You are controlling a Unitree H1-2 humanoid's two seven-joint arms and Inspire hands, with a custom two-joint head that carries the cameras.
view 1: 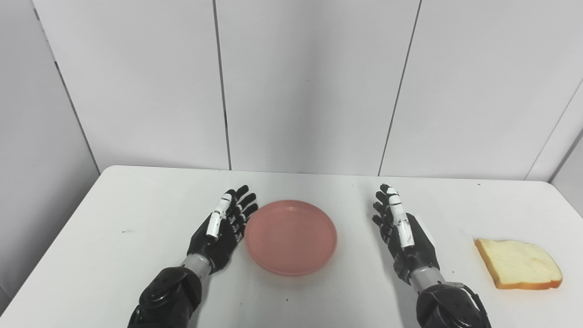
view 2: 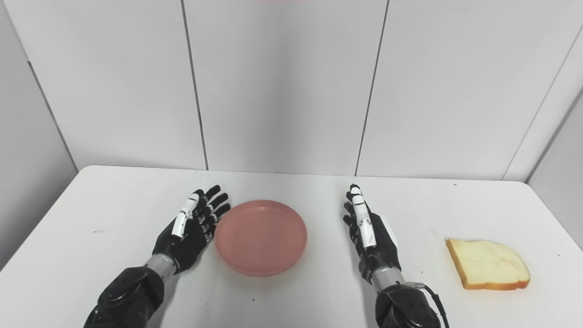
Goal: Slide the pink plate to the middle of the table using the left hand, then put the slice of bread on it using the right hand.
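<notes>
Left hand [view 1: 223, 230] beside pink plate [view 1: 291, 237]; contact unclear.

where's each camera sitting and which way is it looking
Left eye view: on the head, facing forward and down at the table; both arms enter from below, left hand beside the plate, right hand open.
Right eye view: the same head, set a little to the right, facing the same way; the same arms and hands show.
Shared: plate mid-table, bread at the right, panelled wall behind.
</notes>
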